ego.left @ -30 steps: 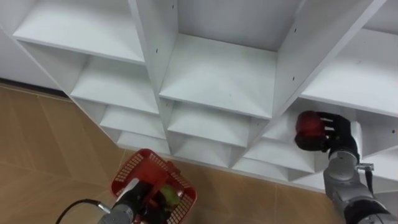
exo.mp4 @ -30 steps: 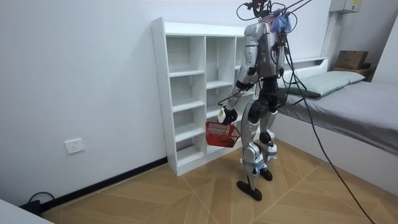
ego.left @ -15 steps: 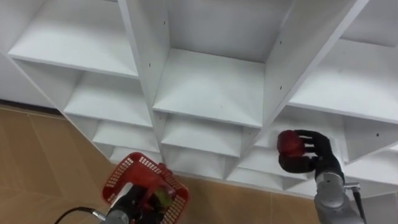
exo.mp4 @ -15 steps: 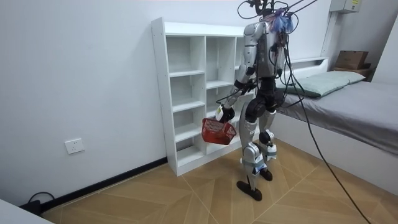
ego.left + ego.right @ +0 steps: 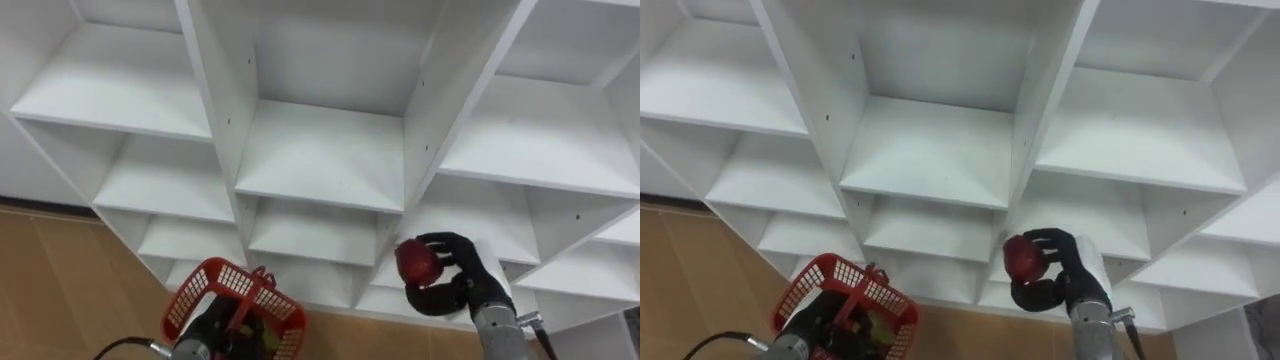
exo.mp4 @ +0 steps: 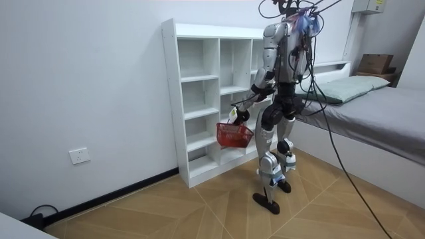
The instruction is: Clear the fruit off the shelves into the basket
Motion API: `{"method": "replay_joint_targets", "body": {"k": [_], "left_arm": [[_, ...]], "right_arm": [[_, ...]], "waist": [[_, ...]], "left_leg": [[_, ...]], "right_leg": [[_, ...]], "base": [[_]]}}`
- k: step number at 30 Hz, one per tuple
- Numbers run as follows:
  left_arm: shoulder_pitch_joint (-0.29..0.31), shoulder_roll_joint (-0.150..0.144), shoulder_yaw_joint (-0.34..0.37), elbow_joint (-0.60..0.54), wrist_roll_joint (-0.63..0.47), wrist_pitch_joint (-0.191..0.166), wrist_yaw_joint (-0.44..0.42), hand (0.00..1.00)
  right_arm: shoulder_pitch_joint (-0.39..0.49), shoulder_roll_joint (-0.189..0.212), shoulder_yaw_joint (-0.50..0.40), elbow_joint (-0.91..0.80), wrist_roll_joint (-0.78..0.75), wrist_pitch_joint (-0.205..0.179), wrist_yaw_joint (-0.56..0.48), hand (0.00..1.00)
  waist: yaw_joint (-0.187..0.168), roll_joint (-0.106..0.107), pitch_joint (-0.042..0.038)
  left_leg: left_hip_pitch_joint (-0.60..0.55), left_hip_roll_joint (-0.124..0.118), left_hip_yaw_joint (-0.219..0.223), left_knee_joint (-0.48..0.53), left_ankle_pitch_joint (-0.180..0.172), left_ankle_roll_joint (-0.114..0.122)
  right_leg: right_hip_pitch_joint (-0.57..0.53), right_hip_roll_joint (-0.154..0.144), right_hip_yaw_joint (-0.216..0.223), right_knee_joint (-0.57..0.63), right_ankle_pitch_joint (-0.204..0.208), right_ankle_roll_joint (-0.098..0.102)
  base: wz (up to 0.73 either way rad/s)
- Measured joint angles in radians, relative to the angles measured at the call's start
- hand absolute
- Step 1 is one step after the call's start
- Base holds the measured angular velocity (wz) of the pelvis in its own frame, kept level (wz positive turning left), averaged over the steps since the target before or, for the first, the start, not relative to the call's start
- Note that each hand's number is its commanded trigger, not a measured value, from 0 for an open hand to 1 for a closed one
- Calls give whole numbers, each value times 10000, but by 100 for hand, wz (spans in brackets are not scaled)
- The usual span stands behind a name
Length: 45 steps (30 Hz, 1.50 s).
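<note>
Right hand [image 5: 462, 282], clenched round red apple [image 5: 416, 262], shifted left; apple's axis unreadable; left hand [image 5: 200, 338] grips basket [image 5: 203, 282].

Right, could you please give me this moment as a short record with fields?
place: robot stands facing the white shelf unit
right side: right hand curled round a red fruit, in front of the lower shelves
left side: left hand grips the red basket by its handle, low down
basket contents: too dark to tell
task stage: red fruit not yet in the basket
</note>
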Motion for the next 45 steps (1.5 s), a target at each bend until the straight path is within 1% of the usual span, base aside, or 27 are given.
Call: {"method": "replay_joint_targets", "body": {"k": [3, 6, 11, 13, 15, 18, 23, 31, 34, 39, 43, 45], "left_arm": [[76, -9, 3, -80, -5, 0, 0, 100], [83, 2, 23, -98, -2, -2, -1, 100], [98, 21, 23, -244, -8, -8, -1, 100], [96, 13, 22, -294, -14, -129, -1, 100], [143, 3, 19, -518, -15, -225, 0, 100], [142, 8, 18, -648, -26, -299, 3, 100], [156, 2, -1, -800, -394, -357, 3, 100], [158, -12, -2, -806, -409, -379, 3, 100], [124, -28, -13, -805, -409, -379, 2, 100], [75, -163, -35, -555, -402, -374, 2, 100], [75, -162, -67, -405, -403, -364, -22, 100], [48, -185, -144, -404, -401, -362, -89, 100]], "right_arm": [[241, 19, 103, -223, -51, 1, 417, 100], [459, 18, 86, -406, -94, 7, 714, 100], [549, 20, 84, -625, -410, 5, 1098, 100], [608, 20, 87, -867, -561, 5, 1192, 100], [853, 23, 98, -1274, -692, 2, 1259, 100], [940, 26, 103, -1379, -833, 3, 1328, 100], [947, 26, 128, -1376, -848, 5, 1336, 100], [955, 32, 211, -1346, -1187, 9, 1344, 100], [905, 33, 427, -1336, -1295, 38, 1455, 100], [697, 137, 1008, -1074, -1566, 227, 1663, 100], [592, 165, 1238, -1054, -1563, 242, 1855, 100], [413, 247, 1290, -949, -1564, 351, 1984, 100]], "waist": [[-1, 18, 11], [-18, 53, 36], [-56, 60, 46], [-52, 57, 44], [-46, 38, 41], [-53, 31, 44], [-27, 40, 50], [6, 114, 97], [20, 116, 94], [24, 112, 94], [20, 105, 98], [14, 106, 99]], "left_leg": [[130, 10, 153, -53, -2, -1], [241, 15, 195, -122, -5, -5], [310, 18, 297, -249, -6, -5], [312, 18, 324, -258, -6, -5], [318, 20, 335, -259, -6, -5], [315, 18, 344, -261, -6, -5], [311, 19, 346, -263, -8, -5], [233, 19, 338, -264, -13, -6], [139, 21, 326, -252, -13, -6], [100, 20, 323, -190, -11, -5], [71, 18, 315, -190, -11, -5], [54, 15, 303, -189, -12, -5]], "right_leg": [[34, 18, 70, 1, 2, 2], [54, 40, 197, -5, 2, 2], [19, 64, 293, -7, 1, 4], [-2, 68, 294, -5, 1, 4], [-12, 71, 298, -5, 0, 5], [-11, 67, 303, -13, -2, 8], [-11, 71, 290, -18, -4, 11], [-40, 73, 291, -15, -4, 11], [-136, 73, 283, 15, -4, 10], [-186, 63, 271, 26, -3, 9], [-183, 56, 253, 28, -3, 9], [-182, 55, 250, 29, -3, 9]], "base": [[-14], [-7], [-8], [-5], [-2], [0], [0], [0], [0], [0], [0], [0]]}}
